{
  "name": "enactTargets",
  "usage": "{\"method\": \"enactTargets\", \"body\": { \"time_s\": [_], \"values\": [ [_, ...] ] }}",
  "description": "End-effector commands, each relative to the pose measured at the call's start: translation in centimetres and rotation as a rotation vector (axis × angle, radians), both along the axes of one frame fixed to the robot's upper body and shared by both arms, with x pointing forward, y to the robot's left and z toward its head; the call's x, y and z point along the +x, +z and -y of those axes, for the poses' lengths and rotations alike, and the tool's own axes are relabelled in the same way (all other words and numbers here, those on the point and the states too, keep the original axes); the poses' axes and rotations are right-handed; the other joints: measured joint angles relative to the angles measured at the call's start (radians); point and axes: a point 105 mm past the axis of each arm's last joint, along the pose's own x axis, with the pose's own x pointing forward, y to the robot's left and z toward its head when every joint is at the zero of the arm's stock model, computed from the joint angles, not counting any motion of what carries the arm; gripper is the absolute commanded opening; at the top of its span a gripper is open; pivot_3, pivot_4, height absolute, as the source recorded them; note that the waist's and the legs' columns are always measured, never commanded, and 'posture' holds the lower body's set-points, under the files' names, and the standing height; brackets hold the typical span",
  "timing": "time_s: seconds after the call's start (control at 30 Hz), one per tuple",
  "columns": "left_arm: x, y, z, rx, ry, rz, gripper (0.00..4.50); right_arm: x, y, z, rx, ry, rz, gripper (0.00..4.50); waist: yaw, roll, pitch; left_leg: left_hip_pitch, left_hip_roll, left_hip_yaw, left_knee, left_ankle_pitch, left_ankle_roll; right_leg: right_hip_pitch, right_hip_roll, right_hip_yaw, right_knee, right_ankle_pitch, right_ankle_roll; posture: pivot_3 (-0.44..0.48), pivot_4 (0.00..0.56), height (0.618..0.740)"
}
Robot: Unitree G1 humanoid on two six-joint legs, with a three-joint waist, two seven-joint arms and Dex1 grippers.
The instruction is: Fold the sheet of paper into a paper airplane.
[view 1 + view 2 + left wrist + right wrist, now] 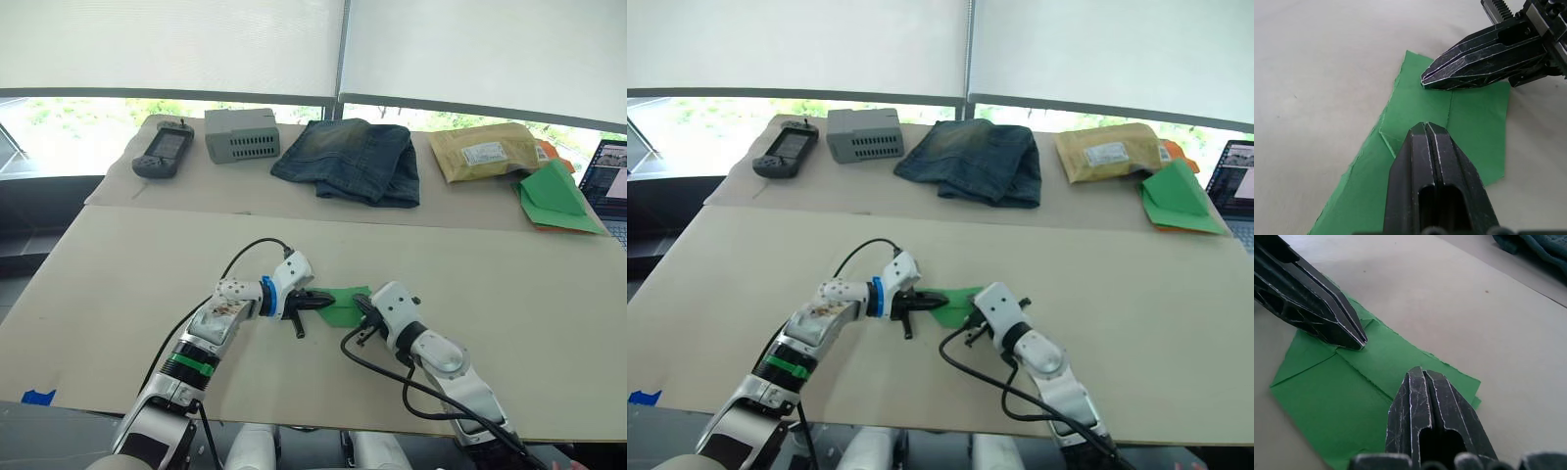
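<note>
The sheet of paper lies flat on the tan table, between the two grippers in the left eye view. The left gripper comes in from the left with its black tips resting on the paper's left part; the right gripper meets the paper's opposite side. Well beyond both grippers, along the far edge of the table, sit a handheld controller, a grey box, folded jeans, a padded envelope and a green triangular paper stack with an orange edge, next to a laptop.

In the right eye view the same layout holds: the paper is touched at separate spots by the two fingertip pairs.

In the left wrist view the left gripper's fingers are pressed together, nothing between them, tips down on the folded green paper beside a crease. The right gripper's closed tip touches the paper just ahead of them.

In the right wrist view the right gripper's fingers are likewise closed together with nothing gripped, resting on the paper's layered edge, the left gripper's closed tip pressing near a crease just beyond.
</note>
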Motion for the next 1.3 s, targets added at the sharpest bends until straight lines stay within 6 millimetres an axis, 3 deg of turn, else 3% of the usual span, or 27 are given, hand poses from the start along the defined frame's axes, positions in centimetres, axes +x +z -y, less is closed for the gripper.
{"method": "enactTargets", "body": {
  "time_s": [0.03,0.2,0.33,0.73,0.93,1.1,1.3],
  "values": [
    [-1.1,-0.3,0.8,-0.011,-0.039,-0.022,0.0,-0.3,-2.1,0.3,-0.031,-0.018,-0.102,0.03,0.0,0.0,0.0,0.0,0.0,0.0,0.0,0.0,0.0,0.0,0.0,0.0,0.0,0.0,0.0,0.0,0.15,0.734],
    [-1.1,-1.8,0.3,0.039,0.001,-0.038,0.0,-0.3,-2.4,0.1,-0.04,-0.014,-0.113,0.03,-0.001,0.0,0.0,0.001,0.0,0.0,0.0,0.0,0.0,0.001,0.0,0.0,0.0,0.0,0.0,0.0,0.15,0.734],
    [-0.3,-2.3,-1.4,0.073,0.071,-0.035,0.0,-0.3,-2.5,0.1,-0.044,-0.013,-0.118,0.03,-0.001,-0.001,-0.001,0.002,0.0,0.0,0.0,0.0,0.0,0.002,0.0,0.0,0.0,0.0,0.0,0.0,0.15,0.734],
    [0.6,-1.5,-6.7,0.057,0.244,-0.048,0.0,-0.4,-2.6,0.1,-0.054,0.013,-0.12,0.03,-0.022,-0.001,-0.001,0.007,0.001,0.0,-0.006,0.0,0.0,0.003,0.0,0.001,0.001,-0.001,-0.002,0.0,0.15,0.734],
    [-0.7,-0.9,-6.3,0.014,0.192,-0.054,0.0,-0.2,-2.0,-0.1,-0.045,0.034,-0.101,0.03,-0.027,-0.001,-0.001,0.009,0.001,0.0,-0.008,0.0,0.0,0.003,0.0,0.001,0.001,-0.002,-0.003,0.0,0.15,0.734],
    [-0.5,2.4,-6.1,-0.087,0.171,-0.004,0.0,0.8,4.8,0.5,0.096,0.041,0.068,0.03,-0.025,0.0,0.003,0.006,0.001,0.001,-0.008,0.0,0.0,0.0,0.0,0.001,0.001,-0.002,-0.003,0.0,0.15,0.734],
    [0.4,5.0,-8.0,-0.093,0.203,0.049,0.0,0.2,7.4,1.8,0.115,0.138,-0.007,0.03,-0.025,-0.001,0.006,-0.001,0.001,-0.001,-0.008,0.0,0.0,-0.005,0.0,0.0,0.0,-0.001,-0.002,0.0,0.15,0.734]
  ]
}}
